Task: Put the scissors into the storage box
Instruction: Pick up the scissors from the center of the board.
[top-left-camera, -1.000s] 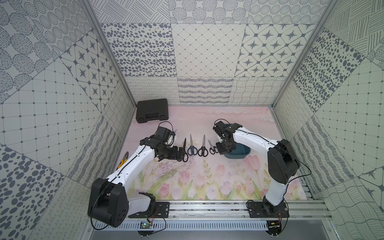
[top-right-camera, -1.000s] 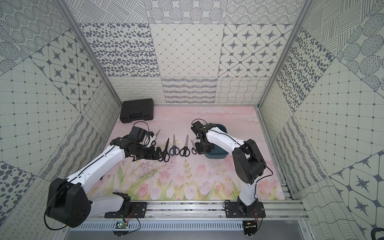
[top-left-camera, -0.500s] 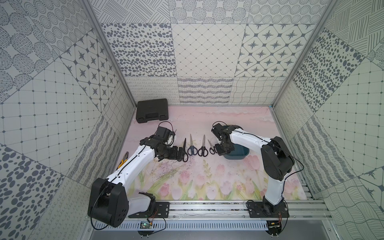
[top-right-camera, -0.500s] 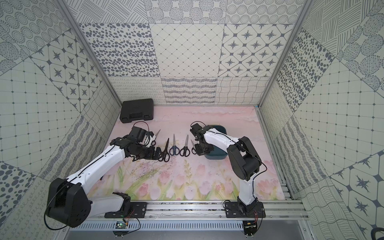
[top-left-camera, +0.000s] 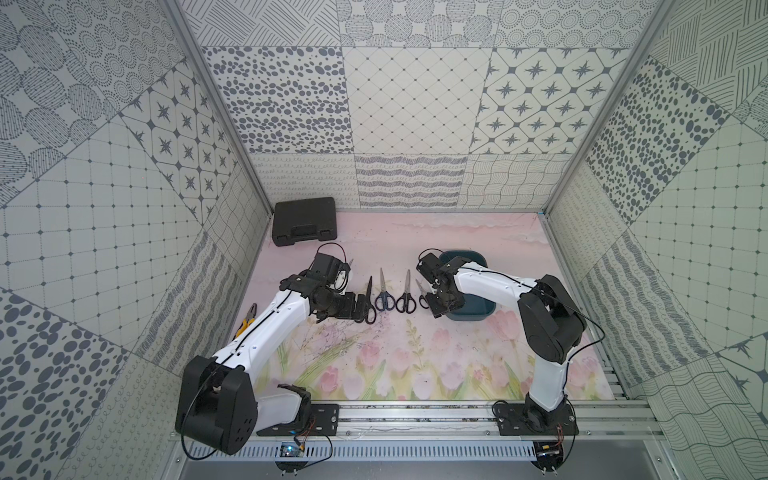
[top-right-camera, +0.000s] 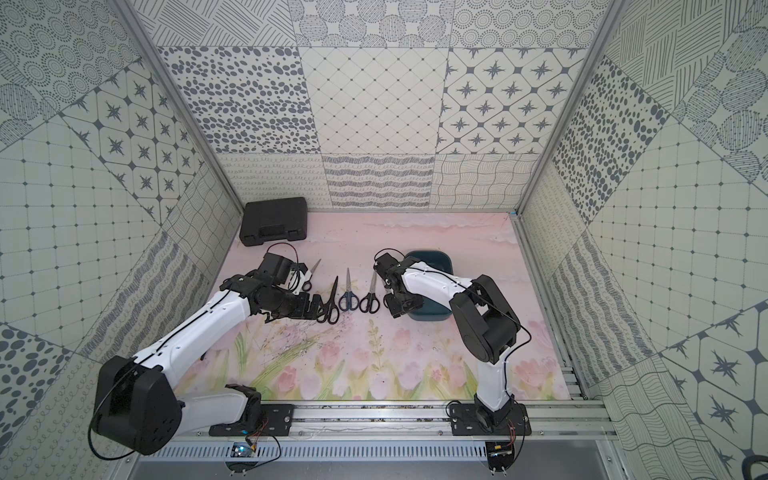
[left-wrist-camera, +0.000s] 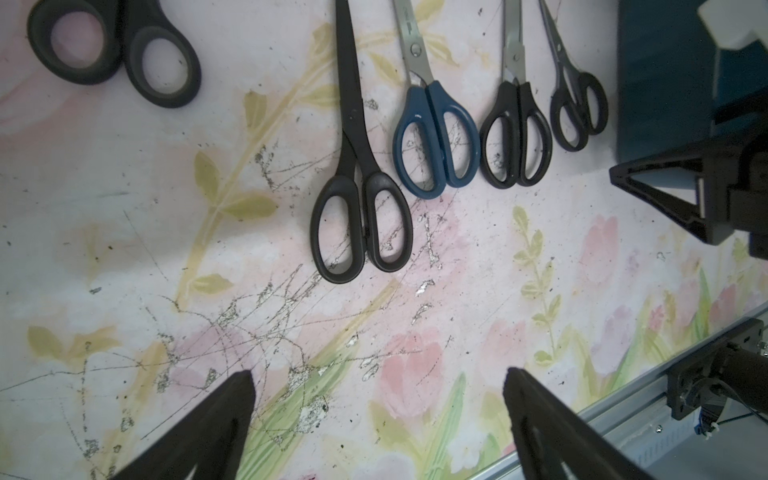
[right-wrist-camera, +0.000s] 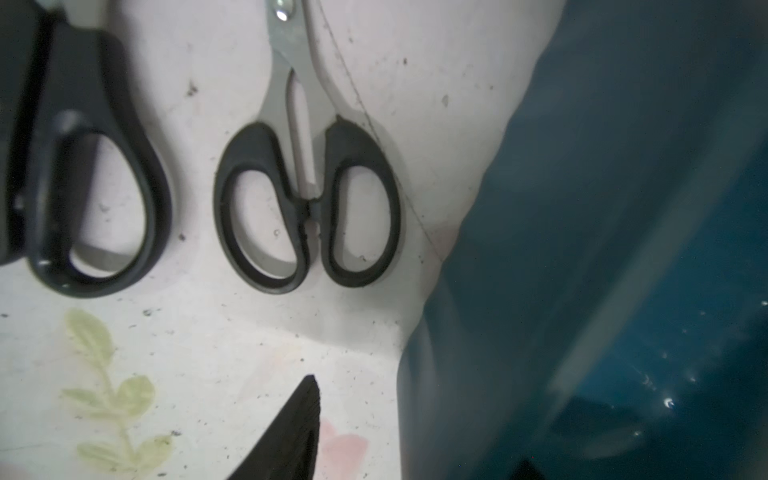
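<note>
The flowered mat (top-left-camera: 374, 365) nearest the bases carries only scratches. The yellow-handled pliers (top-left-camera: 248, 319) lie at its left edge, well apart from the work. The left gripper (left-wrist-camera: 378, 374) hangs over the mat, jaws spread wide and nothing between them, just short of the handle loops of the long black pair (left-wrist-camera: 359, 195). Its posture matches that of a second ago. Beyond it the scissors (top-left-camera: 384, 293) lie in a row on the mat, handles toward the bases. They are the thick-handled pair (left-wrist-camera: 114, 52), partly hidden by the left arm in the top views, then the long black pair, the blue-handled pair (left-wrist-camera: 436, 137), a black pair (left-wrist-camera: 515, 137) and the small pair (right-wrist-camera: 307, 199). The last lies just beside the box (top-left-camera: 473, 319). None has shifted. The change is on the right. The right gripper (top-left-camera: 438, 307) was clenched a second ago. Its fingertips now stand parted in the wrist view, with only mat and box wall between them, grasping nothing. The arm's elbow has shifted slightly toward the middle, and the gripper stands low by the small pair's handles. Judgement: the right arm is readying a pick of that pair, and no transfer has been made. What shows of the box interior holds no scissors, though the arm covers part of it, so all five pairs appear still to be moved. The black case (top-left-camera: 305, 220) sits closed in the far left corner.
</note>
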